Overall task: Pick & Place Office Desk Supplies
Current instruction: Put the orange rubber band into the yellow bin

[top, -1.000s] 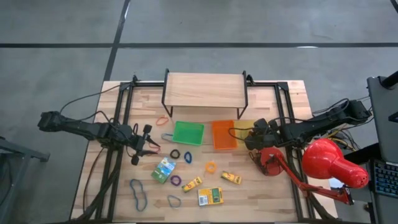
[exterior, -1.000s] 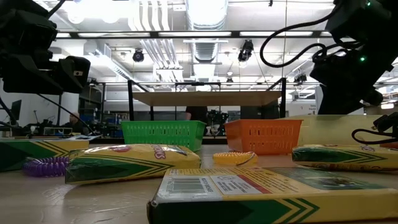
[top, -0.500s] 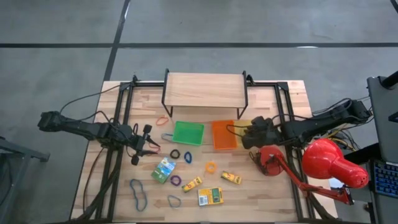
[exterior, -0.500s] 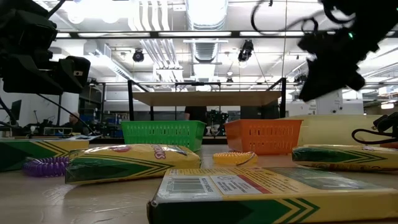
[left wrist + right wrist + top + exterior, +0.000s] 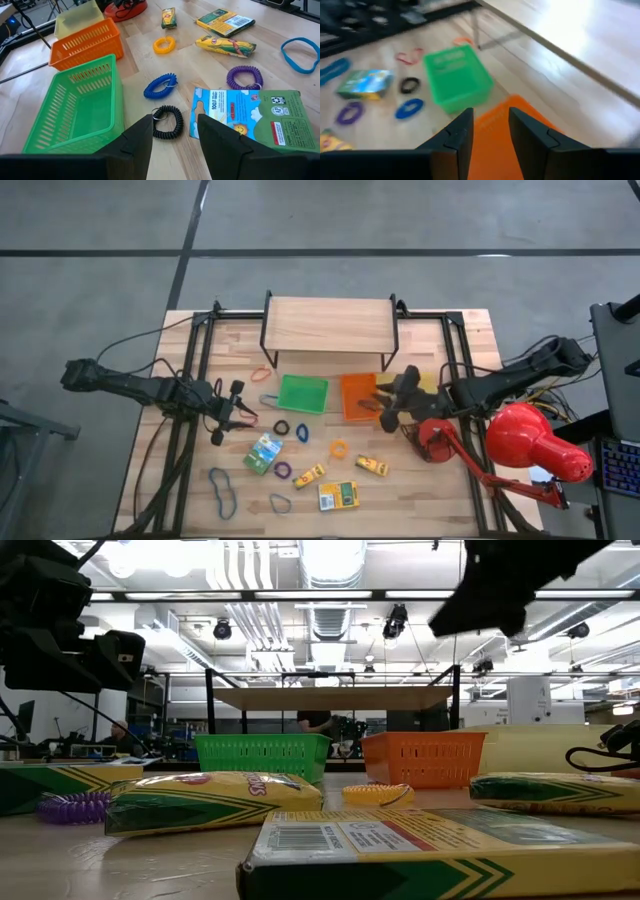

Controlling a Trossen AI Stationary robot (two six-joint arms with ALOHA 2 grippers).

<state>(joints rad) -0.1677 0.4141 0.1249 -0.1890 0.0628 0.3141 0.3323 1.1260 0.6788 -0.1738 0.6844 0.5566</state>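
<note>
Rubber-band and coil loops lie flat on the wooden table: black [image 5: 167, 121], blue [image 5: 161, 86], purple [image 5: 244, 78] and orange [image 5: 164, 45]. Printed boxes lie flat among them, a green-blue one [image 5: 250, 117] and yellow ones [image 5: 309, 475] [image 5: 338, 496] [image 5: 373, 466]. My left gripper [image 5: 175, 145] is open and hovers just short of the black loop, near the table's left side [image 5: 235, 412]. My right gripper [image 5: 490, 132] is open above the orange tray [image 5: 356, 395], at that tray's right side [image 5: 385, 402], holding nothing.
A green tray [image 5: 302, 393] stands left of the orange one, and a yellow tray [image 5: 428, 383] shows partly under my right arm. A wooden shelf [image 5: 328, 327] spans the far side. A red desk lamp [image 5: 535, 442] fills the near right corner. Blue loops [image 5: 222, 490] lie near left.
My right gripper has moved toward the table's left, from beside the lamp's base to above the orange tray, and has risen in the low view. My left arm and the supplies have kept still.
</note>
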